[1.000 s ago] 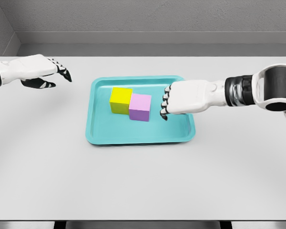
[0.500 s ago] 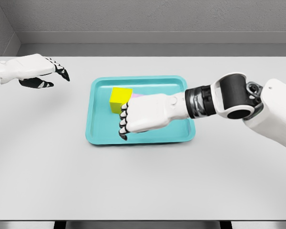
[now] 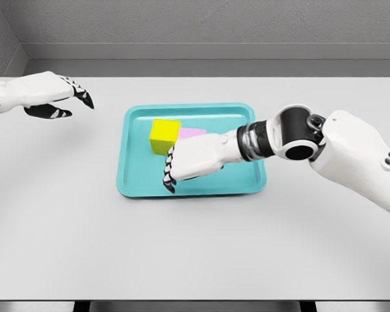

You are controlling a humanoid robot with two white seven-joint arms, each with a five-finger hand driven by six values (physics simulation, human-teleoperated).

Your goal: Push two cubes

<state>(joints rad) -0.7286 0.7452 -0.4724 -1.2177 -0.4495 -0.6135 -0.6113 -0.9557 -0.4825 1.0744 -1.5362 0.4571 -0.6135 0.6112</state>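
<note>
The near part of the grey table (image 3: 182,247) carried nothing but the robot's right forearm, which entered from the right edge and reached leftward over the teal tray (image 3: 133,185). The right hand (image 3: 188,162) lay above the tray's front half, palm down, fingers bent loosely downward with their dark tips (image 3: 168,179) near the front rim; it gripped nothing, and I recorded it as relaxed and empty.

Behind the hand, the pink cube (image 3: 194,132) was mostly hidden; only a strip of its top showed above the knuckles. Whether the hand was touching it could not be told. The yellow cube (image 3: 164,136) stood just left of the pink one, inside the tray toward its back left, apparently in contact with it or very nearly so, and upright.

Farther back and well apart, the left hand (image 3: 49,94) hovered over the table's far left, fingers extended and slightly spread, holding nothing.

Assessment: both cubes looked rigid, smooth-faced and light, likely to slide readily on the tray's slick floor and to rotate if pressed off-centre. No grip appeared necessary; a flat push low on the pink cube's right face, through its middle, would probably drive both together. The tray's raised rim would stop them.
</note>
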